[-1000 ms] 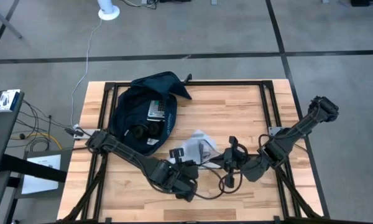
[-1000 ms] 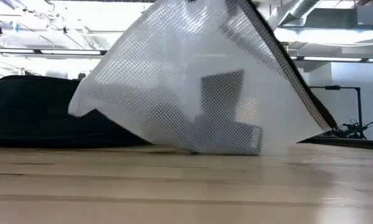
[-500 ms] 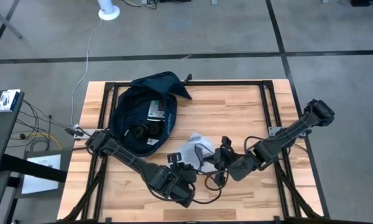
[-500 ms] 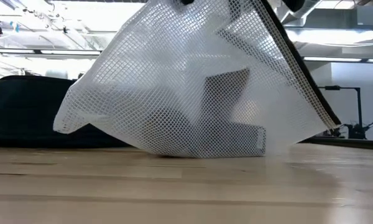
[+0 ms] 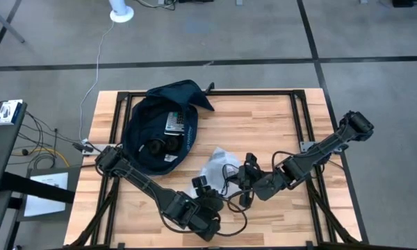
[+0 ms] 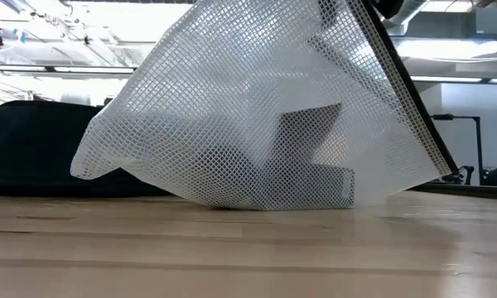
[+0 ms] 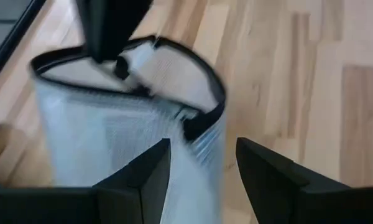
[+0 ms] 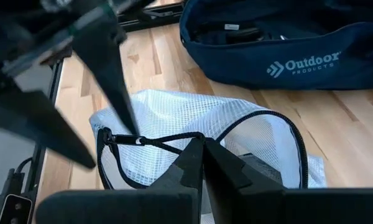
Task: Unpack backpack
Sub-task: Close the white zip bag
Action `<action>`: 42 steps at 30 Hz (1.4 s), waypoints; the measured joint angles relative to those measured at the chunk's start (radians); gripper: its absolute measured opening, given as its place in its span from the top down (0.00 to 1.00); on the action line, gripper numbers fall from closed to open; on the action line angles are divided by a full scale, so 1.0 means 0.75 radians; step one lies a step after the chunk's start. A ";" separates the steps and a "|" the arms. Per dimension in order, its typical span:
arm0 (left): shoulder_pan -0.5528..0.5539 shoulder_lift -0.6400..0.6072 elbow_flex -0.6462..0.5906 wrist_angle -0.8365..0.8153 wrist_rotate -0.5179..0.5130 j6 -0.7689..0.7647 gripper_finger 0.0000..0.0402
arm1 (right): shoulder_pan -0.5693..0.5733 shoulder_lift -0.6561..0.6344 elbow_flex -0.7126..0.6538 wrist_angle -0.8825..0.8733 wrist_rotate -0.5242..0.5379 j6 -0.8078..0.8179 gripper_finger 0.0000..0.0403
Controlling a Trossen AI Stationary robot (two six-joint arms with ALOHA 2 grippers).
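The dark navy backpack (image 5: 158,128) lies open on its back at the table's far left, with items inside; it also shows in the right wrist view (image 8: 280,37). A white mesh pouch (image 5: 217,161) with a black rim stands near the table's middle, its bottom (image 6: 265,197) on the wood and a grey block (image 6: 302,157) inside. My right gripper (image 5: 244,175) is shut on the pouch's rim. My left gripper (image 7: 202,165) is open at the pouch's near-left side, its fingers on either side of the rim's edge (image 7: 199,124). My right gripper pinches the pouch's black rim (image 8: 193,135) between its two shut fingers, slanting down from the table's right. The rim is held up and the mouth gapes open, while the pouch's bottom rests on the table. Whether my left gripper's open fingers touch the pouch, I cannot tell.
A black cable (image 5: 231,208) loops over the wood between the two arms. Black frame rails (image 5: 302,118) run along the table's sides. Bare wood (image 5: 257,118) lies at the far right of the backpack.
My left gripper has opened and let go of the pouch's rim, tipping lower. My right gripper, still shut on the rim, has gone toward the table's left and down. The pouch has sunk and spread out wider on the table.
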 joint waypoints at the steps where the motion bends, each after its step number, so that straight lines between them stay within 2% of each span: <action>1: 0.005 0.000 -0.009 0.027 0.001 0.017 0.57 | 0.000 0.000 0.000 0.005 0.000 -0.005 1.00; 10: 0.050 -0.001 -0.011 0.074 0.012 0.021 0.57 | 0.005 0.000 0.000 0.048 -0.002 -0.040 1.00; 15: 0.074 -0.001 -0.010 0.056 0.134 0.028 0.57 | 0.011 0.000 0.000 0.047 -0.001 -0.041 1.00; 20: 0.078 -0.001 -0.010 0.062 0.133 0.014 0.58 | 0.021 0.000 0.000 0.045 -0.001 -0.046 1.00; 24: 0.087 -0.001 -0.010 0.063 0.207 0.011 0.67 | 0.022 0.000 0.000 0.045 -0.001 -0.065 1.00; 26: 0.088 -0.001 -0.010 0.062 0.255 0.021 0.76 | 0.021 0.000 0.000 0.045 -0.001 -0.065 1.00; 30: 0.087 -0.001 -0.010 0.064 0.263 0.032 0.97 | 0.021 0.000 0.000 0.045 -0.001 -0.065 1.00; 37: 0.071 -0.003 -0.010 0.046 0.133 0.031 1.00 | 0.042 -0.004 0.000 0.030 0.001 -0.065 1.00; 42: 0.050 -0.047 -0.010 -0.051 0.020 -0.025 1.00 | 0.144 -0.048 -0.001 0.034 -0.009 -0.073 1.00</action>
